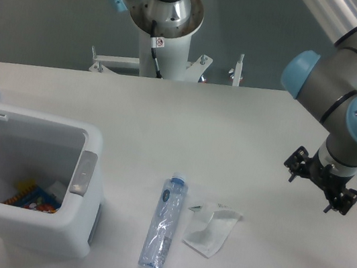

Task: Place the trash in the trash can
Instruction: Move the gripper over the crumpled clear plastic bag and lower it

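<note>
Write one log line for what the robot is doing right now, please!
gripper: off right, holding nothing | water bottle: lying on table | pouch: beside bottle | trash can: lid open

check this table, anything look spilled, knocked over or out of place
Nothing spilled. The clear water bottle lies on its side on the table, with the crumpled white pouch just beside it, both outside the trash can, whose lid is open. The gripper hangs off to the side, touching neither.
</note>
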{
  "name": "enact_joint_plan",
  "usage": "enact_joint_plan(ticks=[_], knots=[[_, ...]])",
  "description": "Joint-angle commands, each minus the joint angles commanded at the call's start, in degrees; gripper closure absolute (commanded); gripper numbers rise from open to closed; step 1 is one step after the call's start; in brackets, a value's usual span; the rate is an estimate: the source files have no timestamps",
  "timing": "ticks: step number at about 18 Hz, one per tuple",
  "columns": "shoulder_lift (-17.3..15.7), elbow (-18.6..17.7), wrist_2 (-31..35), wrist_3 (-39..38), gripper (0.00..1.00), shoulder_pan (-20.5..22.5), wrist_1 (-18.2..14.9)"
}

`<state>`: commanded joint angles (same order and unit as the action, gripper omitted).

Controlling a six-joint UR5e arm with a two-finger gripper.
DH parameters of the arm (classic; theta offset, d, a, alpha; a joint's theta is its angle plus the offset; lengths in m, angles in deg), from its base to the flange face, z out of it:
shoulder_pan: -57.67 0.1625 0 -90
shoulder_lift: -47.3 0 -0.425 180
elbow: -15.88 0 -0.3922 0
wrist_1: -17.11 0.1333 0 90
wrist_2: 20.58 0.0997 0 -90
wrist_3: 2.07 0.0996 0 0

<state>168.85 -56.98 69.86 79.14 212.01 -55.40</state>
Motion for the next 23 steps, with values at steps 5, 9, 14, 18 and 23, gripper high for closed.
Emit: enact_joint_plan(ticks=[5,9,14,18,23], knots=[[-0.4,-0.5,0.0,-0.1,0.00,-0.7,0.0],[-0.6,-0.4,-0.5,-2.2,0.00,-1.0,0.0],[-0.4,-0.5,-0.5,-13.9,0.00,-4.5,0.0],[-0.4,-3.2,-0.5,-18.0,0.00,-6.9,4.1],[-0.5,-6.2,-0.5,-25.4,0.00,-9.9,9.9]])
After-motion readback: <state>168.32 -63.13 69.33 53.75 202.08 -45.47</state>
